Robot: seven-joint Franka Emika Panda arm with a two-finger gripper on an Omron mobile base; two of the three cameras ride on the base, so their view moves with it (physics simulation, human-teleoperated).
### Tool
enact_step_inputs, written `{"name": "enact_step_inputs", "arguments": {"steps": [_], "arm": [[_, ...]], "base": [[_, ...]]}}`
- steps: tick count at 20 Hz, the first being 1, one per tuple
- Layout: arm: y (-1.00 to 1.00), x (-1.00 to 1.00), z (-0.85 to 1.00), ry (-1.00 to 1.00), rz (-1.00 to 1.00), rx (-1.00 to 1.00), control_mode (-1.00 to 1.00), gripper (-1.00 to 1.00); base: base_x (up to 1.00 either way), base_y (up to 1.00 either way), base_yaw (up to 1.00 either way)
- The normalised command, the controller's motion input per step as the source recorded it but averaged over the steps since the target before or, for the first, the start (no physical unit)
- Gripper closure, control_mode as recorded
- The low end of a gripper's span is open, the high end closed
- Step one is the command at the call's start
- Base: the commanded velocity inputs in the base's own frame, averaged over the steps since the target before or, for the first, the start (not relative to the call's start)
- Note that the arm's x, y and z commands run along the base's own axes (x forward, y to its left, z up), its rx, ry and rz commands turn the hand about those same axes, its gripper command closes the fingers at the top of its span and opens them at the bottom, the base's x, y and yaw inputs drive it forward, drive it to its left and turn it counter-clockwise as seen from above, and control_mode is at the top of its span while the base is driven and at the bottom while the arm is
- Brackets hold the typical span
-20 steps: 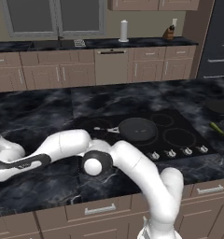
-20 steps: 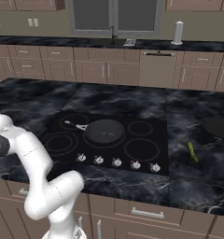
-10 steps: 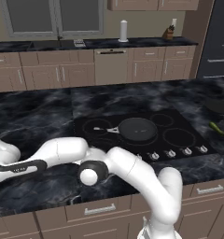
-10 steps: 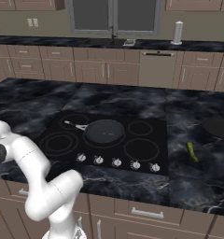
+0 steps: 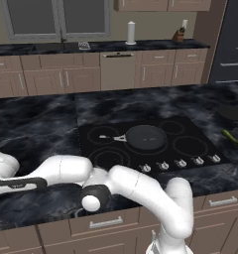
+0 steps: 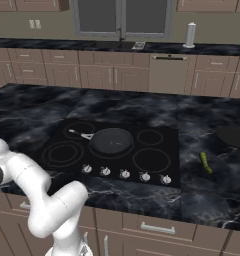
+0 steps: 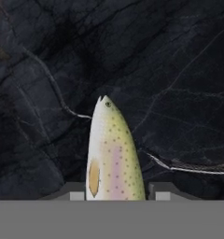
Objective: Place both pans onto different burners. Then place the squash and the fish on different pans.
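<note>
Fish [image 7: 113, 154]: pale silver-yellow, pink stripe, dark speckles, head fwd. Claw [image 7: 115, 192] tips flank body; can't tell if pinching.

black marble counter [image 5: 36, 124] | tan cabinets [image 6: 97, 75] behind | white paper towel roll [image 5: 131, 32] on back counter | knife block [image 5: 179, 34] right of it | silver knobs [image 6: 124, 173] along cooktop front

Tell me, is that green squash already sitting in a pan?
No, the squash lies on the dark counter right of the cooktop, beside the pan.
</note>
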Motion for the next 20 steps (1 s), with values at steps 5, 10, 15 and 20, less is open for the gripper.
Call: {"name": "enact_step_inputs", "arguments": {"steps": [5,10,15,20], "arm": [[0.00,0.00,-0.25,0.00,0.00,-0.02,-1.00,1.00],[-0.13,0.00,0.27,0.00,0.00,0.00,-1.00,1.00],[-0.27,0.00,0.58,0.00,0.00,0.00,-1.00,1.00],[-0.44,0.00,0.50,0.00,-0.05,0.00,-1.00,1.00]], "base": [[0.00,0.00,0.00],[0.00,0.00,0.00],[0.00,0.00,0.00],[0.00,0.00,0.00]]}}
